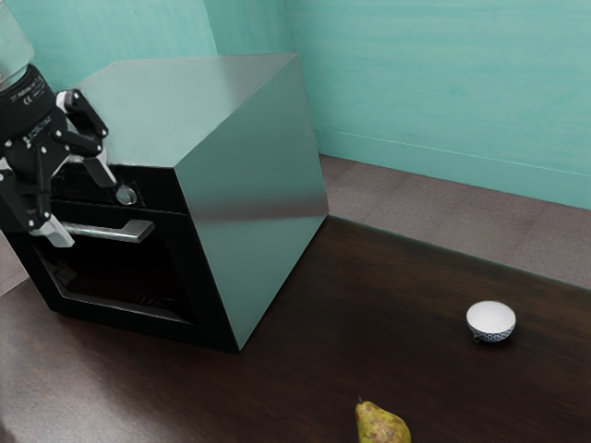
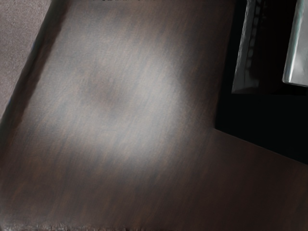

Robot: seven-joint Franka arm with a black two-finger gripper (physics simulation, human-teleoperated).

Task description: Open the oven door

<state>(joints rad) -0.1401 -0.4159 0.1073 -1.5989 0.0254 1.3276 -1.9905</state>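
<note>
In the exterior view my gripper point(image 1: 80, 201) is at the oven's front on the left, its two fingers spread wide with nothing seen between them. One fingertip is at the level of the knob row, the other overlaps the far-left part of the silver handle point(image 1: 129, 232); I cannot tell whether it touches. The black oven door point(image 1: 211, 281) with its dark window stands shut, flush with the oven body point(image 1: 254, 185). From the wrist, the oven front point(image 2: 264, 115) and a silver end of the handle point(image 2: 297, 53) appear beside the wooden table.
The dark wooden table point(image 1: 305, 323) carries a white and blue bowl point(image 1: 490, 319) and a pear point(image 1: 381, 425), both apart from the oven on the exterior view's right side. A round knob point(image 1: 126, 195) sits above the handle. A turquoise wall point(image 1: 443, 83) stands behind.
</note>
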